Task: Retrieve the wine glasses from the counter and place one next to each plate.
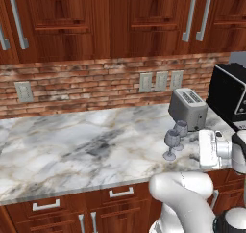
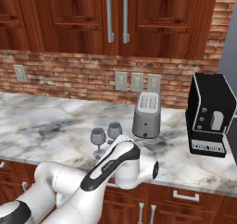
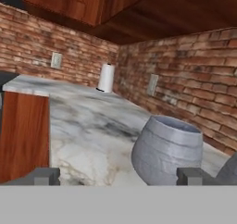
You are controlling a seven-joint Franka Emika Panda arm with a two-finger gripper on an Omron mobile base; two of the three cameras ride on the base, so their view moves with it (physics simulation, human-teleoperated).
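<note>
1. Two glasses on the tabletop [image 1: 72,145], close together, upright, just in front of the toaster [image 1: 188,108]: near glass [image 1: 171,140] toward the tabletop's front edge, far glass [image 1: 181,129] behind it, nearer the toaster.
2. Same pair in the right base view: near glass [image 2: 98,139] left, far glass [image 2: 114,131] right, bowls almost touching, contact not clear.
3. Both clear and greyish, each on a thin stem and round foot.
4. Fingers [image 3: 119,176] spread wide, holding nothing; left tip [image 3: 44,176] and right tip [image 3: 190,176] at the bottom of the hand view.
5. Large grey rounded bowl of a glass [image 3: 166,149] close in front of the fingers in the hand view, lying between the tips and nearer the right one; contact with it not clear.
6. White hand [image 1: 211,149] low over the tabletop's front edge, right of the glasses, at about bowl height.
7. Black appliance [image 2: 209,115] at the right end of the tabletop, beyond the toaster.
8. Brick wall [image 1: 86,85] behind, with grey outlets [image 1: 161,81] above the toaster; reddish wood cabinets [image 1: 96,20] overhead.
9. White roll [image 3: 106,77] upright on the tabletop far off by the wall corner in the hand view.
</note>
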